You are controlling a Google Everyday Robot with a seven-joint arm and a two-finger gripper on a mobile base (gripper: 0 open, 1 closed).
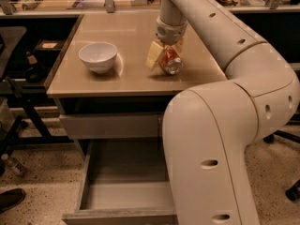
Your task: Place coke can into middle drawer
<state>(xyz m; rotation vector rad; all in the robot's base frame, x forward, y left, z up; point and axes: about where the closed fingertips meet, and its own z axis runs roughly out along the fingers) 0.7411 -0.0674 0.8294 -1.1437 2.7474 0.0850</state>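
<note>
Our gripper (165, 56) sits low over the coke can (170, 63) on the table (93, 81), right of the white bowl (98, 56); we cannot tell whether it is clamped on. The can looks tilted, so we judge it could slip or roll free, or miss the open middle drawer (126, 177) near and below

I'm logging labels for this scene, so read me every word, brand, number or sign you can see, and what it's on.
Nothing here can be read.
coke can: white markings, too blurred to read; the gripper is at it, on the table.
white bowl and middle drawer: no markings visible.
Clutter on the back counter: too blurred to read.
</note>
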